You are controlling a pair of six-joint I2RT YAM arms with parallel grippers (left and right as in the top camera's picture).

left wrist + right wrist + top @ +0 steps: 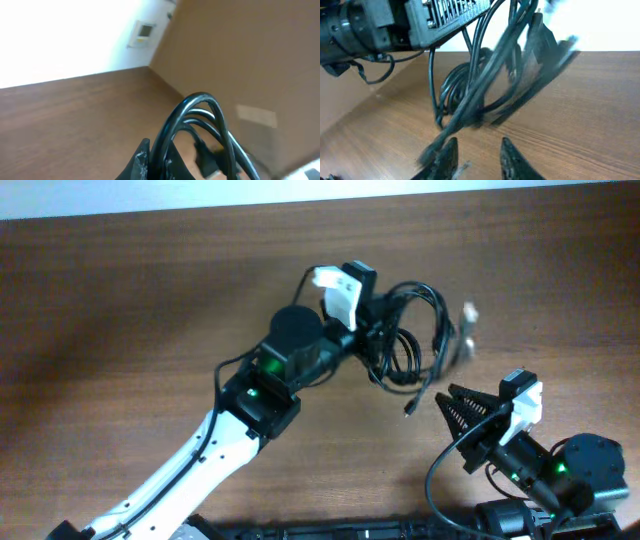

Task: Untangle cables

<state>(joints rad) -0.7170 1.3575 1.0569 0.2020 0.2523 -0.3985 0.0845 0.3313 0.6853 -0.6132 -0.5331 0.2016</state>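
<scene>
Overhead, the cables (418, 330) hang as one tangled bundle of loops, toward three o'clock from the middle of the counter (150, 300). They are clamped in the left pincer (376, 332). The right pincer (455, 408) sits at the bundle's five o'clock, fingers slightly apart and empty. No cord looks separated yet, so nearly all the untangling seems left.

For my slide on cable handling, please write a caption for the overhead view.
Left claw grips the tangled black cables over a wooden table; the right claw stands open near them.
</scene>
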